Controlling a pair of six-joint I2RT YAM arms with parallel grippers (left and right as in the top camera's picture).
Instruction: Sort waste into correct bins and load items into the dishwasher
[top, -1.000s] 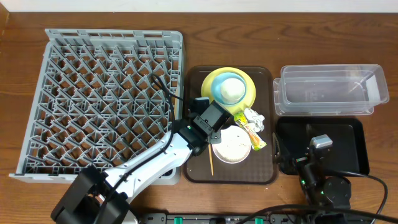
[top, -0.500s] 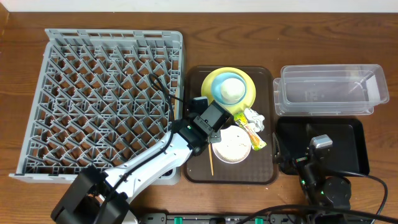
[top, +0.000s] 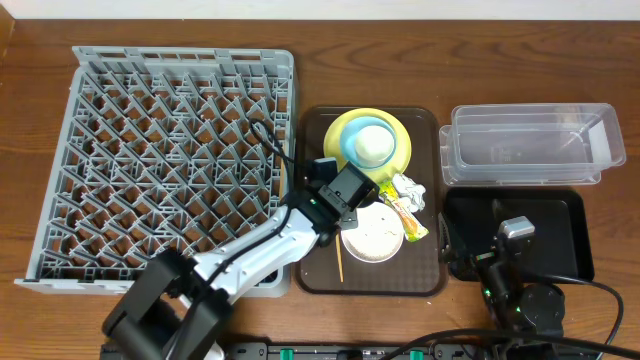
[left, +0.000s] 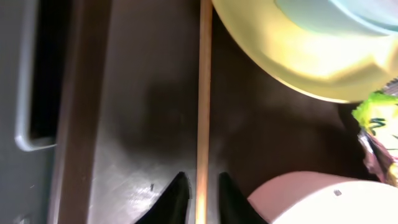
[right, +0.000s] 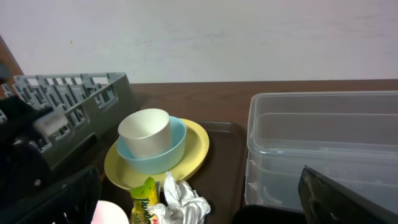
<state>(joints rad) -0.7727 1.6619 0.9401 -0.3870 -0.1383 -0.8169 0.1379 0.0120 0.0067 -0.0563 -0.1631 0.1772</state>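
**A:** Chopstick (left: 204, 93): where is it?

**B:** It is laid flat on the brown tray (left: 118, 124), running top to bottom through the middle of the left wrist view. The yellow plate (left: 280, 56) is seen at upper right and the white bowl (left: 305, 199) at lower right. In the overhead view only its lower end is shown, at lower centre, just left of the white bowl.

**A:** Handling?

**B:** It is judged light, thin, stiff and smooth. Rolling or pivoting is likely if it is pinched off-centre. It lies flush on the tray, so little edge is offered from below. It is best taken across its width near mid-length, so it can be carried level to the dish rack (top: 170, 160) at upper left.

**A:** Left gripper?

**B:** The left gripper (left: 204, 198) is set astride the chopstick at bottom centre of the wrist view, jaws almost closed. A sliver of tray is seen between each fingertip (left: 180, 194) and the wood, so a firm pinch cannot be confirmed. Nothing else is touched; the white bowl sits just beside one fingertip.

**A:** Right?

**B:** The right gripper (right: 199, 186) is spread wide and nothing is held. It is placed over the black tray (top: 560, 215), lower right in the overhead view.
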